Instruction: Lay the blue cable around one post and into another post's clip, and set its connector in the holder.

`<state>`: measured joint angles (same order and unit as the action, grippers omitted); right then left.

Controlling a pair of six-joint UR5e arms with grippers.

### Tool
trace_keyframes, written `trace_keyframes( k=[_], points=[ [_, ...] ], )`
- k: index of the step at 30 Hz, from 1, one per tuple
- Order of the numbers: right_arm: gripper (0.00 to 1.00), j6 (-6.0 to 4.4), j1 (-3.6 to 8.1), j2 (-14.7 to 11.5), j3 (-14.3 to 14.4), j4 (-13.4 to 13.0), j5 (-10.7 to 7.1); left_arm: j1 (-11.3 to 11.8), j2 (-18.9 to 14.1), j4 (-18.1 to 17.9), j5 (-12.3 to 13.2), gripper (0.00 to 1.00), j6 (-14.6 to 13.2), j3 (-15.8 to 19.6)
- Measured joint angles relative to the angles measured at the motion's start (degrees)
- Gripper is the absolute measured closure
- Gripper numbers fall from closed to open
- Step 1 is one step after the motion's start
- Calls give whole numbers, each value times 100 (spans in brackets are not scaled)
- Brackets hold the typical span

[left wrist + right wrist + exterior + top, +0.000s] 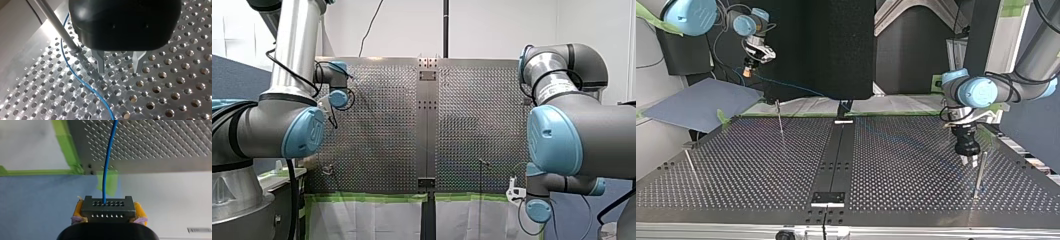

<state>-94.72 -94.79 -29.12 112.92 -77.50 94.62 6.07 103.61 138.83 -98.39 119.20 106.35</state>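
In the right wrist view my right gripper [108,210] is shut, its yellow pads [78,209] on both sides of a dark multi-hole connector [107,206]. The blue cable [109,157] leaves the connector and runs ahead over the table's edge. The top view shows this gripper [749,69] raised off the table beyond its far edge, cable [786,86] trailing toward the middle. My left gripper [119,68] stands open just above the perforated plate, nothing between its metal fingers [101,63]. Beside it lie the cable [75,75] and a thin post [57,27]. In the top view it [969,159] hangs next to that post [980,172].
Two more thin posts [780,119] [691,167] stand on the top view's left half of the table. A dark strip [836,155] runs down the middle. A grey-blue sheet [701,102] lies off the far left corner. Green tape [65,147] edges the table.
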Motion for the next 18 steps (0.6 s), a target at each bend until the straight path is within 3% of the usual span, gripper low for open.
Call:
trace_keyframes(
  k=[4,6,12,18],
  points=[
    [100,160,-93,187,-86,127,-82,-1,1,4,0,43,-36,1],
    [100,165,-117,210,-116,175,-92,-2,2,4,0,43,-45,0],
    [100,34,-175,-26,-143,360,-106,-3,1,5,-2,43,-76,1],
    [100,-178,-229,-315,-97,597,-91,-3,0,5,-26,43,-92,-1]
  ],
)
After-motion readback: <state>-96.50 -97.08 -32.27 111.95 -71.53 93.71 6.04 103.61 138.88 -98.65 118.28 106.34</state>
